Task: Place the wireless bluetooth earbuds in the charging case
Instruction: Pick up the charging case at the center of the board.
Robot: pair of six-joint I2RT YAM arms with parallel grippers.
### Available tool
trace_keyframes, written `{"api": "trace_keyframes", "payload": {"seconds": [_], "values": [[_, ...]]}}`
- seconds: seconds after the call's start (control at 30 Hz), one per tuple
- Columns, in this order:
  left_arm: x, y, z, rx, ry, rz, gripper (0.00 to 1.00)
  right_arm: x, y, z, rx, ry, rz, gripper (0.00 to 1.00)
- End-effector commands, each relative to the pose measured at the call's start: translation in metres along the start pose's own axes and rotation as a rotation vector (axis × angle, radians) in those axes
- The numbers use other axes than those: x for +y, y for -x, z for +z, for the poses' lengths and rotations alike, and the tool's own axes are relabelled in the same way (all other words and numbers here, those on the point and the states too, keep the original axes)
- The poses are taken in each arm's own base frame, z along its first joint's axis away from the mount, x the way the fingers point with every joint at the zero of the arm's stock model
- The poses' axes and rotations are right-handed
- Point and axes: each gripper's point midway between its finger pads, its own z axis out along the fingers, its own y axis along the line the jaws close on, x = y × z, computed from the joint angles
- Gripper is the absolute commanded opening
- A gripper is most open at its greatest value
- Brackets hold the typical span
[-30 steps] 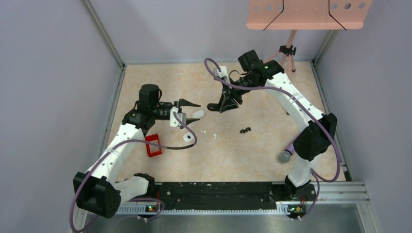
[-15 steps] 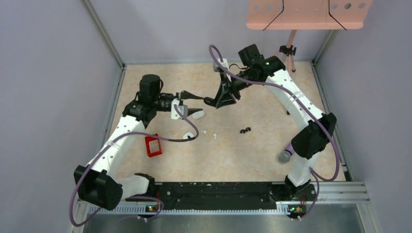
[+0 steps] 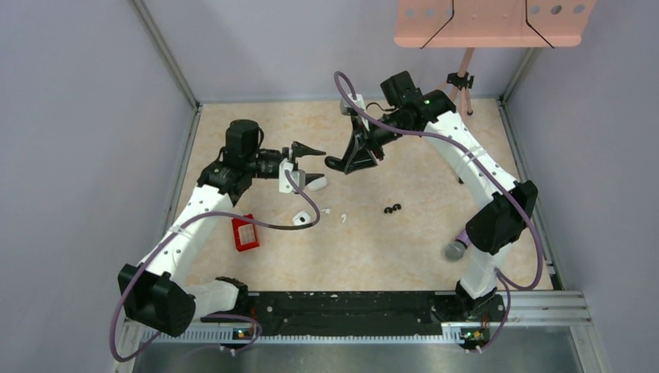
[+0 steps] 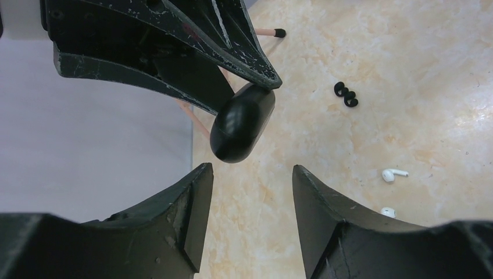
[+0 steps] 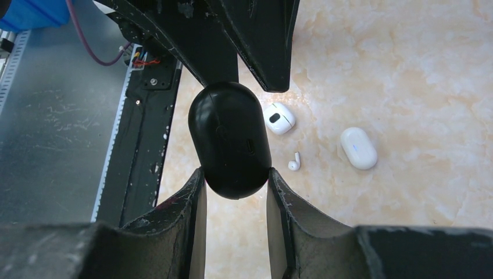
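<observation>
My right gripper (image 3: pixel 340 162) is shut on a black charging case (image 5: pixel 229 139), held above the table with its rounded end sticking out past the fingertips (image 5: pixel 197 180). My left gripper (image 4: pixel 250 171) is open and empty, its jaws facing the black case (image 4: pixel 241 122) a short way from it. A black pair of earbuds (image 3: pixel 392 208) lies on the table right of centre, also showing in the left wrist view (image 4: pixel 346 95). Two white earbuds (image 3: pixel 326 210) (image 3: pixel 343 218) lie loose near the middle; one shows in the right wrist view (image 5: pixel 295 163).
An oblong white case (image 3: pixel 316 183) lies below the left gripper and a rounder white case (image 3: pixel 300 219) nearer the front. A red box (image 3: pixel 245 232) sits front left. A pink tripod (image 3: pixel 462 78) stands at the back right. The black base rail (image 3: pixel 342 303) runs along the front.
The left gripper moved up and toward the black case, narrowed its jaws, then opened them again. The right gripper shifted slightly left and back with the case.
</observation>
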Motion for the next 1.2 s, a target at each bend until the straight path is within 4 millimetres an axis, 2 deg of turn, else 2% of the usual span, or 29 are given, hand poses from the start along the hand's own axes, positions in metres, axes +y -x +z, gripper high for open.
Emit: {"api": "trace_keyframes", "payload": {"seconds": [0.0, 0.17, 0.47, 0.9, 1.17], "values": [[0.008, 0.020, -0.003, -0.035, 0.007, 0.067, 0.59, 0.007, 0.018, 0.001, -0.037, 0.015, -0.058, 0.04], [0.004, 0.024, 0.004, -0.076, -0.019, 0.082, 0.57, 0.008, 0.018, 0.005, -0.022, 0.012, -0.074, 0.04], [0.009, 0.029, 0.009, -0.103, -0.039, 0.135, 0.47, 0.012, 0.021, 0.009, 0.004, -0.007, -0.117, 0.04], [-0.008, 0.016, 0.016, -0.084, -0.126, 0.140, 0.37, 0.012, 0.023, 0.009, 0.004, -0.009, -0.127, 0.02], [-0.016, 0.009, 0.020, -0.071, -0.143, 0.144, 0.14, 0.011, 0.022, 0.010, 0.004, -0.005, -0.117, 0.02]]}}
